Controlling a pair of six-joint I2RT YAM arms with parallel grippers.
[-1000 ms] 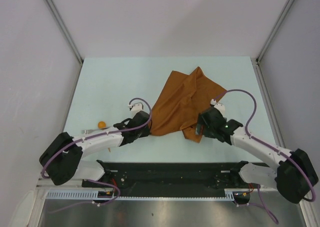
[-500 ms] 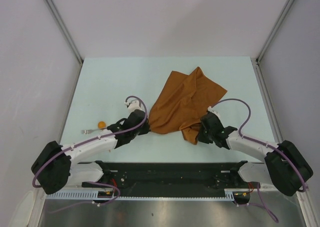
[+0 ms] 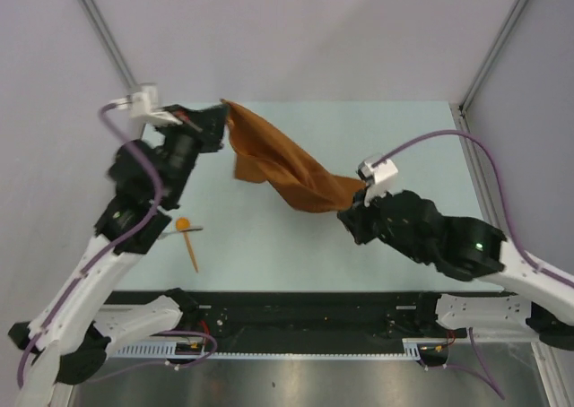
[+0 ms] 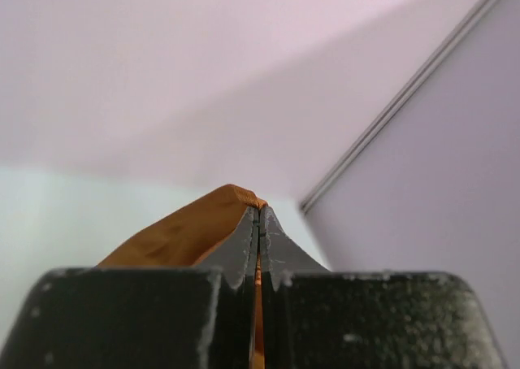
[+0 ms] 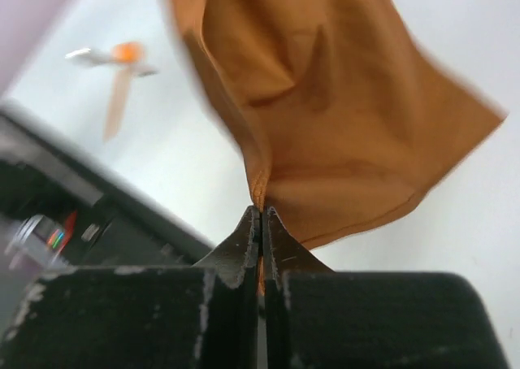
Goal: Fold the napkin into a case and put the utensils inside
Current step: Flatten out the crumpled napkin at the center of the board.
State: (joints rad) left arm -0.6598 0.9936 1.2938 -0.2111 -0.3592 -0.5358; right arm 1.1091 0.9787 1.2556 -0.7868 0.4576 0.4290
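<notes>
The rust-orange napkin [image 3: 282,167] hangs in the air above the table, stretched as a sagging band between my two grippers. High at the back left, my left gripper [image 3: 223,120] is shut on one corner; orange cloth [image 4: 187,235] shows between its jaws. At the right, my right gripper [image 3: 352,212] is shut on the other end, and the cloth [image 5: 325,125] drapes away from its closed jaws. The utensils lie on the table near the left front: an orange spoon [image 3: 182,224] with a round bowl and a slim handle, and a silver-grey utensil across it. They also show blurred, spoon [image 5: 122,54] included, in the right wrist view.
The pale table [image 3: 395,129] is bounded by grey walls at the back and sides. A black rail [image 3: 305,313] runs along the near edge between the arm bases.
Both arms have risen, lifting the napkin off the table. The left gripper swung up to the back left with its corner; the right gripper shut on the near corner and lifted it.
</notes>
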